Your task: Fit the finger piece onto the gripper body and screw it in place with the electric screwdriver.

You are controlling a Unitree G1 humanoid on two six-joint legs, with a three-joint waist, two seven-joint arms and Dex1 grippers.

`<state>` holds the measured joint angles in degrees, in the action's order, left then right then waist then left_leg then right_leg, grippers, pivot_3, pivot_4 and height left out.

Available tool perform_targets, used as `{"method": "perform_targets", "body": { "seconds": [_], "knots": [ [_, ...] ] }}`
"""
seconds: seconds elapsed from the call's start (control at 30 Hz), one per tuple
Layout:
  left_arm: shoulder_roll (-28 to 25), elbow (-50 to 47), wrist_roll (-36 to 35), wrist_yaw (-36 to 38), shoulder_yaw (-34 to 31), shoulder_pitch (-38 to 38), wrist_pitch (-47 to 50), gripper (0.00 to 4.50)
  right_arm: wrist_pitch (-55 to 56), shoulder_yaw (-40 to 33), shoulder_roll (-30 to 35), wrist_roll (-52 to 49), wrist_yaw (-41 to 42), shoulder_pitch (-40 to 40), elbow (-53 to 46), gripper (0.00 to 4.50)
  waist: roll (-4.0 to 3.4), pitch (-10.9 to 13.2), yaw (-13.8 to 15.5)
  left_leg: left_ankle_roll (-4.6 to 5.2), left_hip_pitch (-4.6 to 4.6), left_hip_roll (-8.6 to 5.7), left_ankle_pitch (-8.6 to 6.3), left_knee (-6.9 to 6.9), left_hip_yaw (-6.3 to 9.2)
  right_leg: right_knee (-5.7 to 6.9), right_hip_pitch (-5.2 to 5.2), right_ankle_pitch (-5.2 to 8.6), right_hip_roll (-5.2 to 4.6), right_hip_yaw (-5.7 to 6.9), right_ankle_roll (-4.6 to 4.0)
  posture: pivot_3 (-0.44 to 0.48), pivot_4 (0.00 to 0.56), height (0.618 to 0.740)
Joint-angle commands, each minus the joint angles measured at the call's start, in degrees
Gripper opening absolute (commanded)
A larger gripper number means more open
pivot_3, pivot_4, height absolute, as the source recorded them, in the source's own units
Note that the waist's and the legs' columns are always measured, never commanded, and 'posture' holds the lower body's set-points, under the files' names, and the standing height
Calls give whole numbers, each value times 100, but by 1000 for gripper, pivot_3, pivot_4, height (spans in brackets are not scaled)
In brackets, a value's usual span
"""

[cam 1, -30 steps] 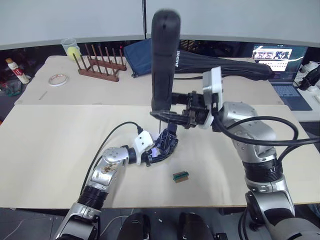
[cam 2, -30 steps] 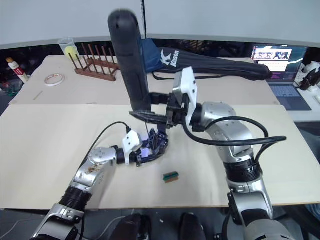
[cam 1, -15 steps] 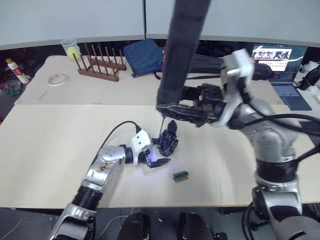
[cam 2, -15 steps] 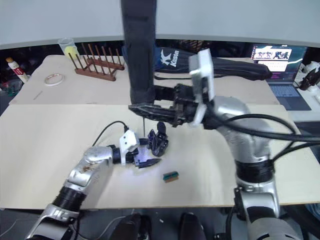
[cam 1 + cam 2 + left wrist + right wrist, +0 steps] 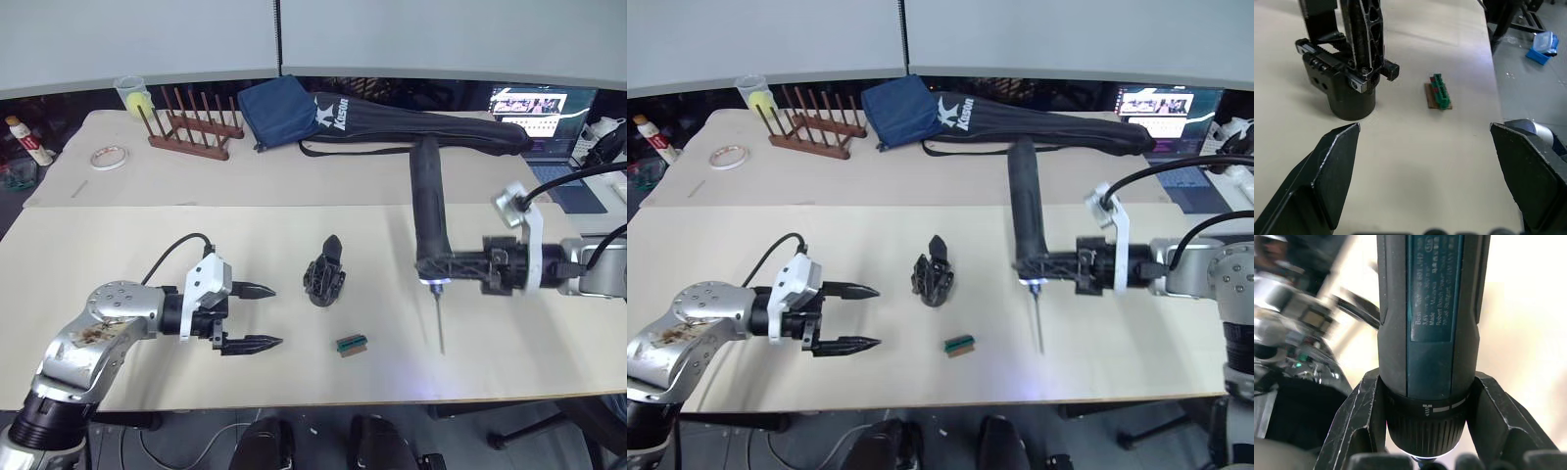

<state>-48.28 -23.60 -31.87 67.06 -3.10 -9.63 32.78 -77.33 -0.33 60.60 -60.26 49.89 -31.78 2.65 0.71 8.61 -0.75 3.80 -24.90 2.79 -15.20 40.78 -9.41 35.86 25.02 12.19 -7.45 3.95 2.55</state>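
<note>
1. The bench [image 5: 118, 245] carries everything, a long black bag [image 5: 431, 132] lying along its back edge.
2. The right claw [image 5: 443, 266] grips the screwdriver [image 5: 428, 211] near its bit end, toward the bench's right edge, body upright, thin bit pointing down.
3. The left claw [image 5: 250, 316] hovers near the front-left edge, fingers spread wide, holding nothing.
4. The gripper body [image 5: 324, 277] stands mid-bench, prong up, between the two claws.
5. A small green block [image 5: 353, 343] lies near it, toward the front edge.
</note>
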Motion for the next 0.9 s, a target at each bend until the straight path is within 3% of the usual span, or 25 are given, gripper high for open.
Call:
{"method": "perform_targets", "body": {
  "seconds": [0.03,0.13,0.17,0.27,0.33,0.47,0.57,0.73,0.9],
  "knots": [
    [-164,-216,-133,-43,-321,155,-25,4500,554,829,86,1124,464,-159,651,1899,0,0,-7,0,0,0,0,0,0,-1,1,0,2,0,0,0,150,740],
    [-189,-202,-78,-124,-399,249,-95,4500,1145,1342,53,1878,967,-329,1191,1899,-12,8,1,-9,-3,-3,5,0,-4,1,7,1,2,-5,1,0,150,740],
    [-181,-171,-1,-162,-430,281,-191,4500,1201,1397,-10,2015,1087,-402,1434,2909,-13,7,-4,-11,-4,-4,6,0,-5,2,8,1,2,-6,2,0,150,740],
    [-215,-97,70,-275,-569,410,-269,4500,1972,1593,60,2592,1640,-342,1631,3799,-12,8,1,-15,-3,-1,9,2,-6,1,4,0,6,-6,2,0,150,740],
    [-401,-123,8,-190,-784,620,-215,4500,3242,1497,359,3027,2256,-36,1398,4476,-12,8,13,-16,-2,-1,9,1,-4,1,2,1,7,-4,3,0,150,740],
    [-1211,-163,-458,465,-1662,1281,391,4500,5565,510,790,3222,3424,177,1578,4476,-26,26,14,-17,-4,0,9,1,-10,2,8,5,5,-5,10,0,150,740],
    [-1693,165,-525,1050,-2448,1735,477,4500,6459,144,1141,3400,4036,113,2103,4476,-38,32,9,-24,2,3,13,1,-15,3,9,7,4,-6,12,0,150,740],
    [-1986,819,-124,1527,-3300,2300,265,4500,6934,-162,1698,3524,4261,119,3111,4476,-38,33,-6,-56,44,7,2,-19,-15,4,11,43,2,0,-30,0,150,740],
    [-1636,909,-118,1273,-3211,2142,-49,4500,7222,-589,1507,3572,4110,174,3467,4476,-42,32,-25,-84,54,7,-2,-32,-24,11,9,40,1,-10,-32,0,150,740]
  ]
}}
